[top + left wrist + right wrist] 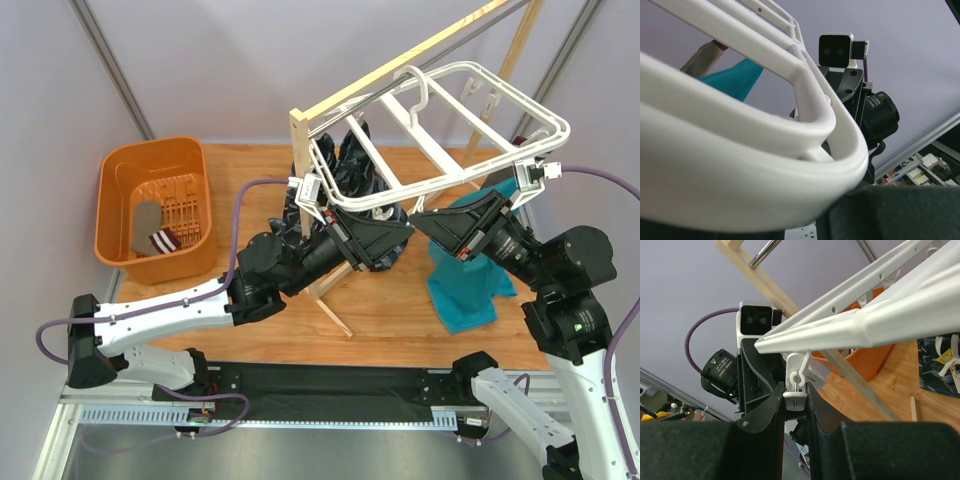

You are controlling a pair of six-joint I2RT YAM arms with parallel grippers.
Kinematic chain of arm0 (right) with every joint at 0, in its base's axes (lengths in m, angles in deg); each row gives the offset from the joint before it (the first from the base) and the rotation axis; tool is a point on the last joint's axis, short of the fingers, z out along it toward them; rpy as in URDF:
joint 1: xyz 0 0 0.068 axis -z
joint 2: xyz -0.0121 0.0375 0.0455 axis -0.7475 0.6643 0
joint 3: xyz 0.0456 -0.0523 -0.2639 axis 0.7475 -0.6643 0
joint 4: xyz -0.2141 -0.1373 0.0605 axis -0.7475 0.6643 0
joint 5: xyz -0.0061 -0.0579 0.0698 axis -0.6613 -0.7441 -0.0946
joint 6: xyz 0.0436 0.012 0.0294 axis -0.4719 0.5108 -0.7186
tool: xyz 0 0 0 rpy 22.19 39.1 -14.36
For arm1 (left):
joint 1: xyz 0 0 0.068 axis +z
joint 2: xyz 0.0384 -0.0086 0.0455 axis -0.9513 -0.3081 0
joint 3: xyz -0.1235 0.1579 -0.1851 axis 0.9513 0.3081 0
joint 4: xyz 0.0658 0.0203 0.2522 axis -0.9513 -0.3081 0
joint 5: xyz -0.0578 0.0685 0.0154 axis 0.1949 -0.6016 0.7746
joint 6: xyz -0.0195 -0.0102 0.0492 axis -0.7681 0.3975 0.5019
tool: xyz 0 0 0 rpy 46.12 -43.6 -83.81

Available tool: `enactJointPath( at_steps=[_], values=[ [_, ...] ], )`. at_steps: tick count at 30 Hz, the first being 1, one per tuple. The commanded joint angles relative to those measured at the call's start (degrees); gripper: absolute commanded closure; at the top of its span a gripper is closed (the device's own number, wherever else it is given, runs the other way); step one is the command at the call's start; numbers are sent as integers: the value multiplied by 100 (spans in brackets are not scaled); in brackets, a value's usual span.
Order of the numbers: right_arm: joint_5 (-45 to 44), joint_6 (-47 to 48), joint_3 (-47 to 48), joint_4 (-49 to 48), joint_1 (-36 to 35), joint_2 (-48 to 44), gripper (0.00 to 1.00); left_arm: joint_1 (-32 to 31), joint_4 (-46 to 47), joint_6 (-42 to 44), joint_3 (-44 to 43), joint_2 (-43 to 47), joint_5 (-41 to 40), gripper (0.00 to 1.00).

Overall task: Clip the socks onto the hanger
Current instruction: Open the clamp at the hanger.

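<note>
The white hanger (440, 130) hangs from the wooden rack. One taupe sock (150, 235) with a maroon-and-white cuff lies in the orange basket. My right gripper (422, 221) is shut on a small white dangling clip (796, 401) under the hanger's near rail (865, 327), a finger pressing each side. My left gripper (398, 233) meets the same near rail from the left. In the left wrist view the rim (740, 170) passes in front of my dark fingers (900, 210), which are below it, not closed on it. A taupe strip (702, 56) shows beyond the frame, beside teal cloth.
The orange basket (155, 200) stands at the back left. A black patterned garment (350, 160) lies on the table behind the wooden pole rack (310, 150). A teal cloth (465, 285) hangs down to the table on the right. The rack's foot (335, 320) juts toward the near edge.
</note>
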Motion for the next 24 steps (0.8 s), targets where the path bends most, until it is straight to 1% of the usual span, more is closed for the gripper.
enactJointPath(
  at_steps=[1,5,6,7,8,9,10,12,13,14,15,16,17,19,20,21,24],
  values=[
    [541,-108,-14,-2,-32,-147,100,82,336,-252,-82,-42,-333,74],
    [621,-187,-120,-107,-40,-199,100,82,327,-243,-30,-42,-438,84],
    [612,-187,-146,-64,-40,-208,100,82,371,-243,-3,-50,-456,89],
    [612,-187,-164,-46,-40,-217,100,82,388,-234,-12,-59,-482,97],
    [586,-170,-173,-29,-40,-226,99,74,389,-226,-12,-94,-482,100],
    [551,-135,-164,85,-40,-252,97,82,397,-191,-20,-112,-465,100],
    [490,-73,-138,208,-40,-261,86,74,380,-103,-55,-129,-447,100],
    [156,189,46,787,-40,-270,72,82,257,2,-108,-182,-430,100],
    [7,295,151,1024,-40,-252,57,82,196,168,-126,-191,-386,100],
    [-342,392,257,1557,-49,-235,51,74,21,248,-152,-217,-386,100],
    [-511,558,449,1815,-49,-217,47,73,-59,327,-161,-217,-386,100],
    [-687,612,530,2044,-49,-191,40,73,-164,520,-187,-226,-394,100],
    [-1011,656,609,2446,-40,-173,36,82,-374,609,-214,-244,-412,100],
    [-1346,683,871,2853,-40,-86,29,82,-464,889,-223,-279,-430,100],
    [-1609,648,952,3115,-40,-59,27,74,-594,995,-266,-314,-430,100],
    [-1707,604,1022,3196,-40,-50,27,82,-683,1249,-301,-340,-395,100],
    [-1875,455,1329,3477,-40,64,28,82,-912,1523,-381,-402,-438,100]
  ],
)
